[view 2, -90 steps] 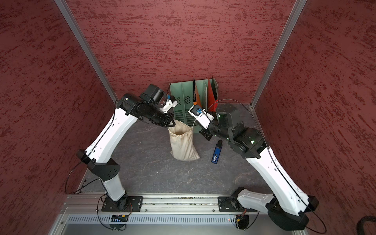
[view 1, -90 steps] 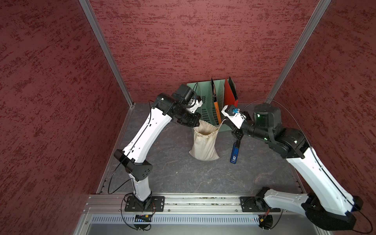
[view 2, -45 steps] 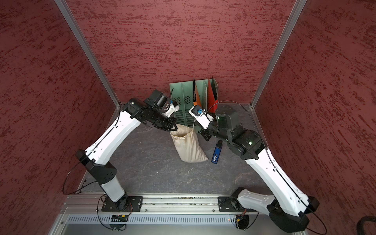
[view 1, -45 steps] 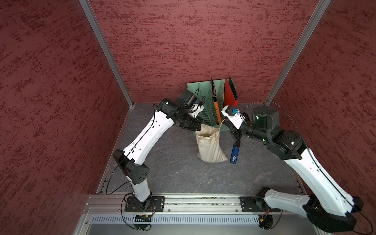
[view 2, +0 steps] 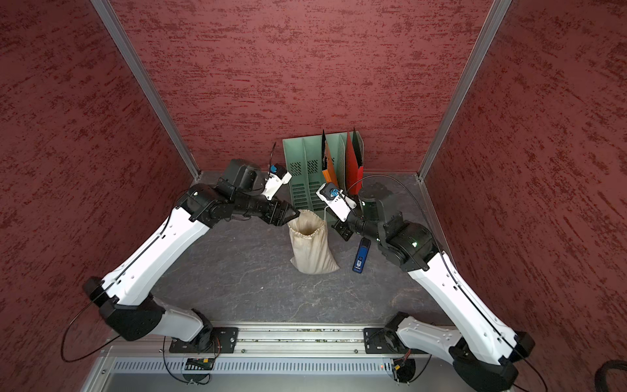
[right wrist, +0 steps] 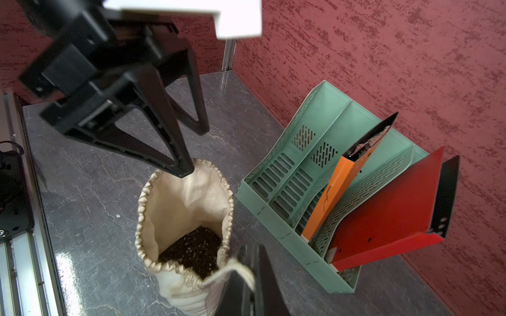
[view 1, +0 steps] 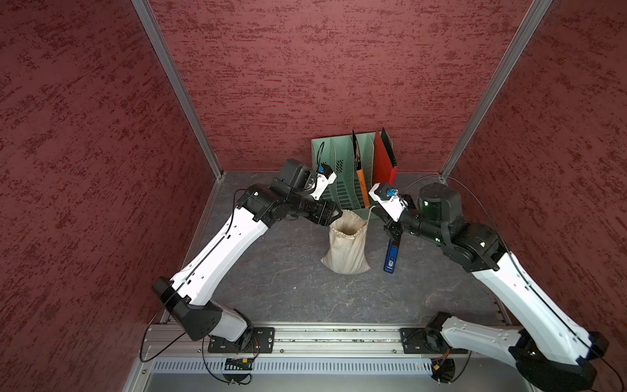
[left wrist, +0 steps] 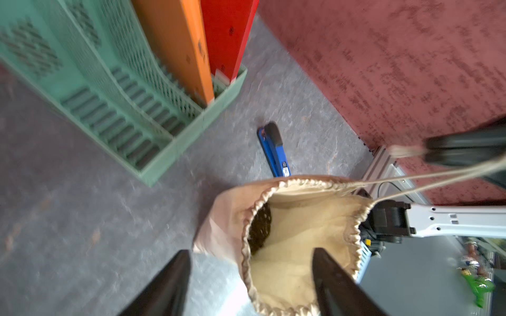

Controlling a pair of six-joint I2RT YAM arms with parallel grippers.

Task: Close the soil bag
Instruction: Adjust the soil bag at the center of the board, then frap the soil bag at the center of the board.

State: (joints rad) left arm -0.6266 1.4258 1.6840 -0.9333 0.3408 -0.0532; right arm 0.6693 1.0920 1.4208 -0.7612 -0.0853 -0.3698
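Observation:
The soil bag stands upright mid-table, a cream cloth sack with its ruffled mouth wide open and dark soil inside. My left gripper is open at the bag's left rim. One finger hangs over the mouth and the other outside it, with the rim loose between them. My right gripper is shut on the drawstring cord at the bag's right side. The cord runs taut from the rim to it.
A green file rack with an orange and a red folder stands against the back wall, just behind the bag. A blue stapler-like tool lies right of the bag, under the right arm. Red walls close in three sides.
My left gripper has opened and let go of the bag's rim. The right gripper stays shut on the cord.

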